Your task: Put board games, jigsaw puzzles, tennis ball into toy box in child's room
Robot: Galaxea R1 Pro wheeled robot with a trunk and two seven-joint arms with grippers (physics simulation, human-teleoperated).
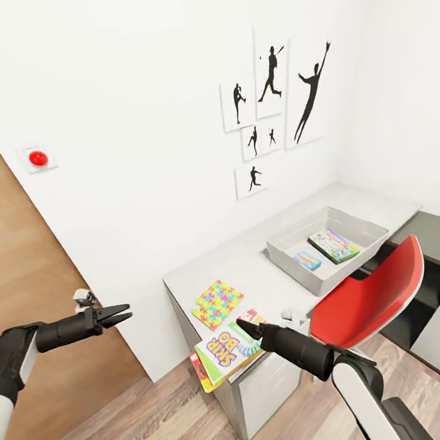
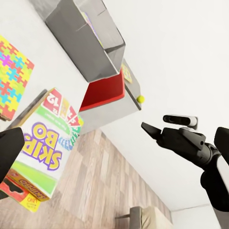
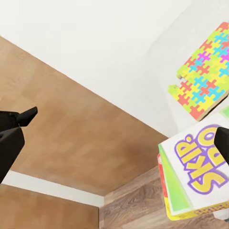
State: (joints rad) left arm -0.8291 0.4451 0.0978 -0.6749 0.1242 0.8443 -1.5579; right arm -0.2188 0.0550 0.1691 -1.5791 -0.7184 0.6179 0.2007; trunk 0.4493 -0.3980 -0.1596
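- Overhanging the table (image 1: 254, 260) corner at lower centre, our flat glossy board game (image 1: 225, 352) runs its long axis diagonally toward the toy box (image 1: 376, 228).
- Right gripper (image 1: 244, 325) touches it; we cannot tell its jaws' state.
- Left gripper (image 1: 121, 314), mid-left: jaws slightly apart.

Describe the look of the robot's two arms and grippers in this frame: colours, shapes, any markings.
Both arms have white upper shells that change to matte black forearm segments. The left gripper is black, with two thin pointed fingers and a small grey-white block on the wrist. The right gripper is black and tapers from a rounded cylindrical wrist. No cables or markings are visible.
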